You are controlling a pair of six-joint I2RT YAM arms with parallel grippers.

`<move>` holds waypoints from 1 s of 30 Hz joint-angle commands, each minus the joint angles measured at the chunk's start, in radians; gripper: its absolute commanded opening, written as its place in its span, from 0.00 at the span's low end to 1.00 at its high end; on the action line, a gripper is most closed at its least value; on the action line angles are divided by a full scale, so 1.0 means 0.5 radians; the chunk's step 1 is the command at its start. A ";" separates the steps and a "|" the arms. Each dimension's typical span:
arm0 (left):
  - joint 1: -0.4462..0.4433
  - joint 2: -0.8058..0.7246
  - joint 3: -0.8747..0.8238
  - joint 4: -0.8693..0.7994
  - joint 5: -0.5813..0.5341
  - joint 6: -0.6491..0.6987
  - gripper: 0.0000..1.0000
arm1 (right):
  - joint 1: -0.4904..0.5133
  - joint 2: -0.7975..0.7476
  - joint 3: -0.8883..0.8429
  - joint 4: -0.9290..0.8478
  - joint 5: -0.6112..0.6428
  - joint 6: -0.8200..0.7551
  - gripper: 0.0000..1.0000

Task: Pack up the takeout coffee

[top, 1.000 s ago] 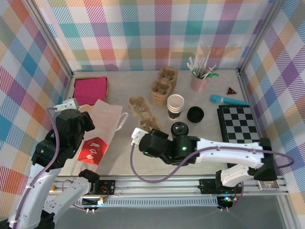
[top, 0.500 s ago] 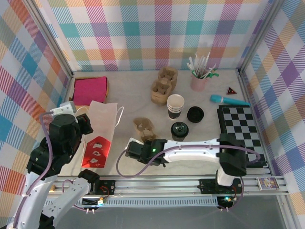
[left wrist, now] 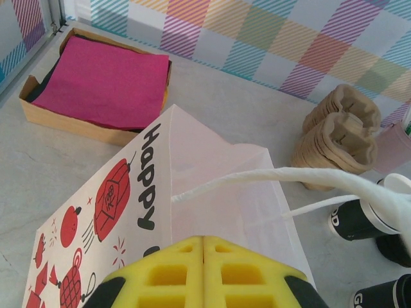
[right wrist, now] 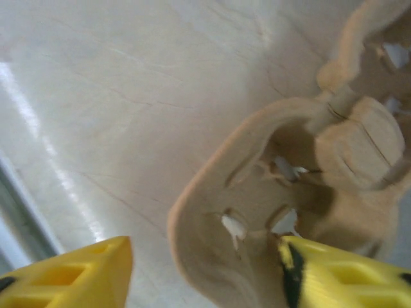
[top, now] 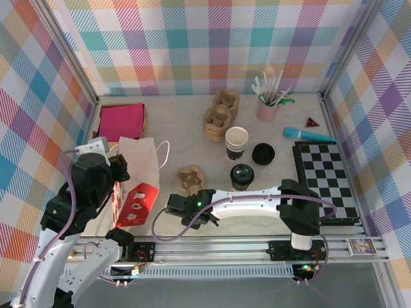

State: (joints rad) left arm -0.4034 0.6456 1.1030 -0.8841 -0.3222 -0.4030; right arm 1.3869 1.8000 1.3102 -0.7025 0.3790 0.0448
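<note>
The takeout coffee (top: 242, 176), a dark-banded cup under a black lid, stands mid-table. To its left a brown pulp cup carrier (top: 191, 178) lies on the table. My right gripper (top: 183, 204) sits just in front of that carrier, open. In the right wrist view the carrier (right wrist: 289, 173) lies between and beyond the spread yellow fingers of the right gripper (right wrist: 205, 276), and no finger presses on it. My left gripper (top: 119, 170) is shut on the near edge of a white paper bag (top: 138, 173) with red print. This paper bag (left wrist: 218, 186) stands tilted in front of the left gripper (left wrist: 203, 247).
An open lidless cup (top: 236, 142) and a loose black lid (top: 263, 154) stand behind the coffee. Stacked carriers (top: 218, 115), a pink cup of straws (top: 268, 109), a box of pink napkins (top: 122, 120) and a checkerboard (top: 324, 173) ring the work area.
My right gripper has opened and let go of the carrier, which now rests on the table. My left gripper has kept the bag tilted.
</note>
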 commanded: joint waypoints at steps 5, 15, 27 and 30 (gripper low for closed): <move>0.018 -0.027 0.017 0.084 0.055 0.021 0.00 | -0.229 -0.485 0.054 -0.117 -0.606 -0.517 0.65; 0.015 -0.061 0.015 0.070 0.096 -0.013 0.00 | -0.759 -0.713 -0.123 0.109 -1.530 -1.330 0.94; 0.018 -0.122 -0.010 0.045 0.084 -0.034 0.00 | -0.760 -0.112 0.247 -0.186 -1.199 -1.615 0.75; 0.015 -0.122 0.007 0.041 0.083 -0.030 0.00 | -0.758 0.008 0.311 -0.180 -1.174 -1.608 0.69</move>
State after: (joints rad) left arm -0.4034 0.5941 1.1019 -0.8848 -0.2806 -0.4042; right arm 1.0023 1.7725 1.4197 -0.7708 -0.2169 -0.7223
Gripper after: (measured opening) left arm 0.061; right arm 0.700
